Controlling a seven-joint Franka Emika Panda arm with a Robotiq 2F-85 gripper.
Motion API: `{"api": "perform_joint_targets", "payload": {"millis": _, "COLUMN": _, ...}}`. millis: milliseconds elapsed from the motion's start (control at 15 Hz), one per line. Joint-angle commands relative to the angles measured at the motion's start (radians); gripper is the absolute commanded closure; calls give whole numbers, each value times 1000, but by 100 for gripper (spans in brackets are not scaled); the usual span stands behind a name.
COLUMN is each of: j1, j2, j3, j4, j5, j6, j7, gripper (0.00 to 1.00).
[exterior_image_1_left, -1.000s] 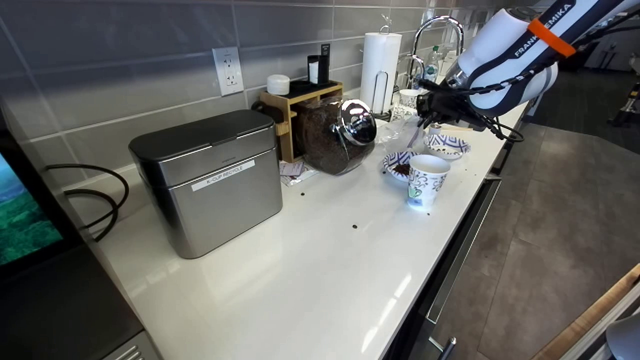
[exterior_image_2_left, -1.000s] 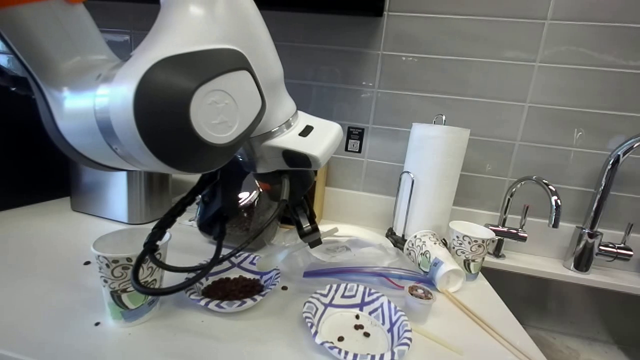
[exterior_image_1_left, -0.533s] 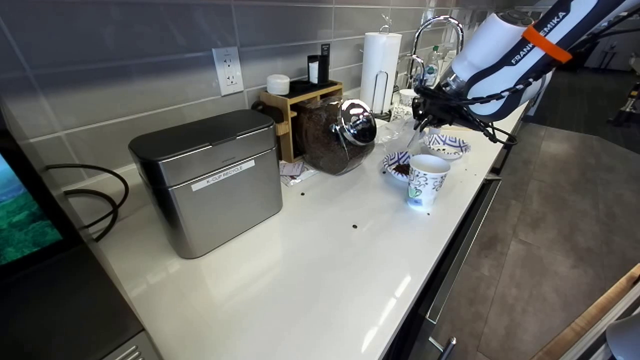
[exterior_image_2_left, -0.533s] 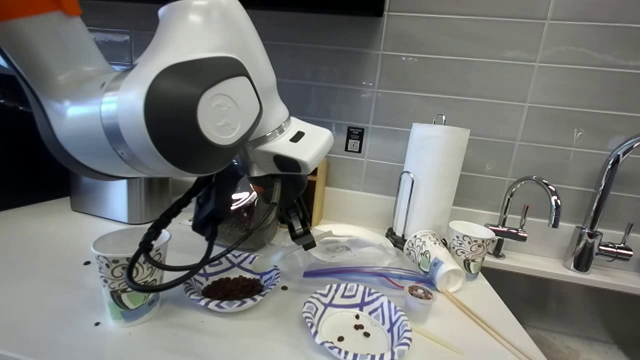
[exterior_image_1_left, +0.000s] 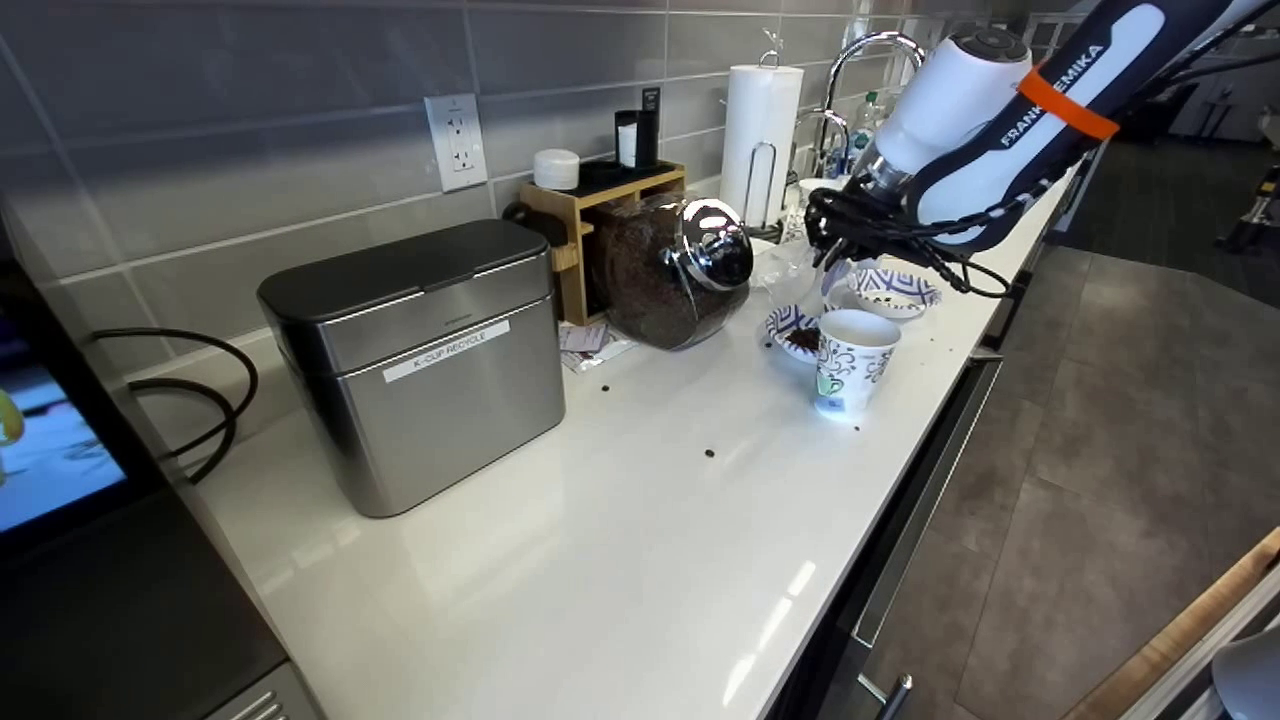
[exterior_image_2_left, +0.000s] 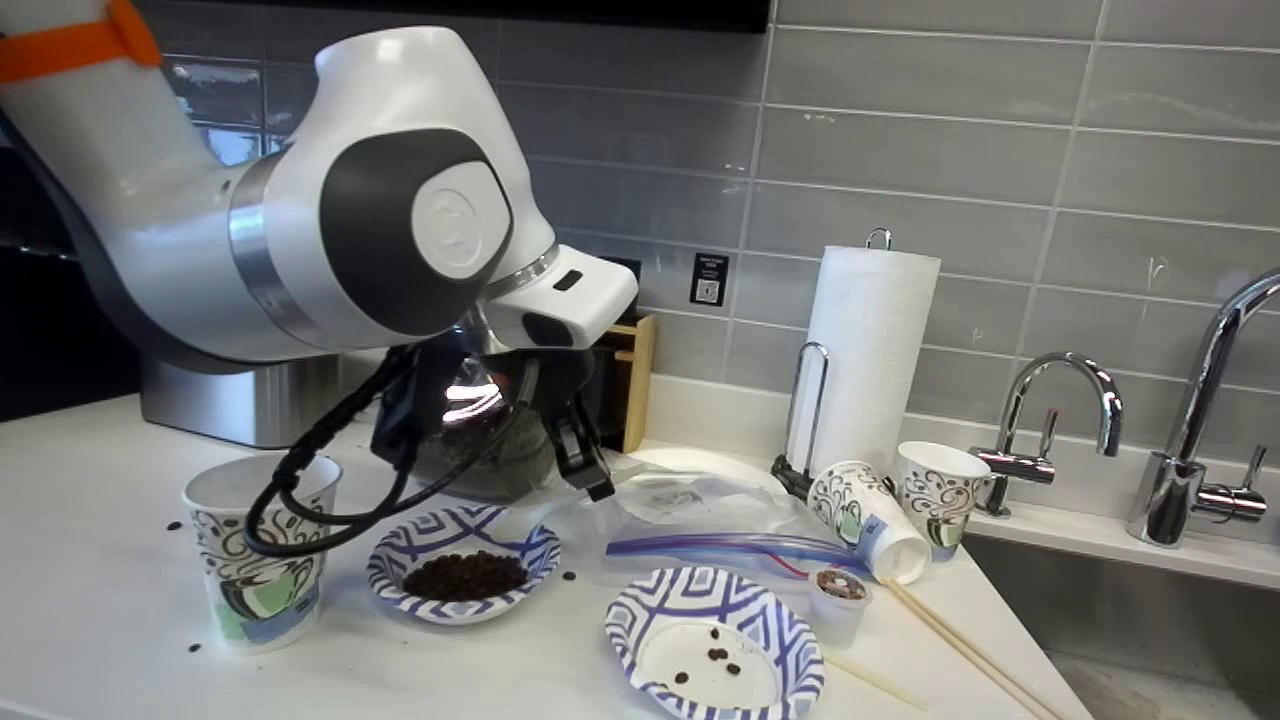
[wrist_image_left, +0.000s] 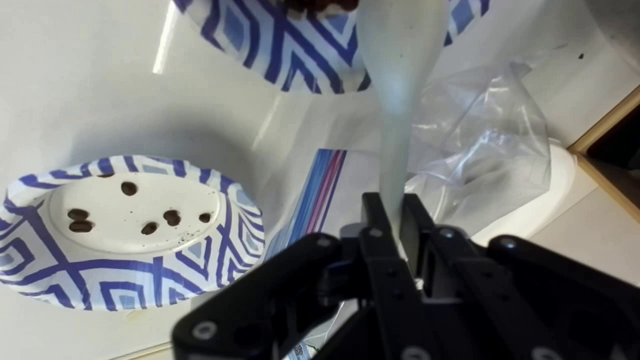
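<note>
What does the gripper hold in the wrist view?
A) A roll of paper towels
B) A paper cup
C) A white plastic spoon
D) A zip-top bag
C: in the wrist view the gripper's two fingers close on the narrow handle of the white plastic spoon.

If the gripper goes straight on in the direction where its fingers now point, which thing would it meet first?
Most likely the clear plastic bag on the counter: the gripper, closed on the white spoon, points down toward it. How far below it lies is unclear.
</note>
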Motion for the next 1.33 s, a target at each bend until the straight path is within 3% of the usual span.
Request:
{"api": "perform_joint_targets", "payload": {"millis": 0, "j1": 123, "j2": 45, "j3": -104, "j4": 33, "j5": -55, "j6": -46, "j7": 100, "gripper": 97}}
{"api": "perform_joint_targets", "payload": {"millis": 667, "j1": 409, "j2": 149, "j3": -362, "j4": 57, "j5": -96, "j6": -51, "j7": 222, "gripper": 97}}
{"api": "perform_joint_targets", "payload": {"millis": 1267, "j1": 556, "j2": 225, "j3": -495, "j4": 43, "j5": -77, "j6": -33, "j7": 240, "gripper": 97}}
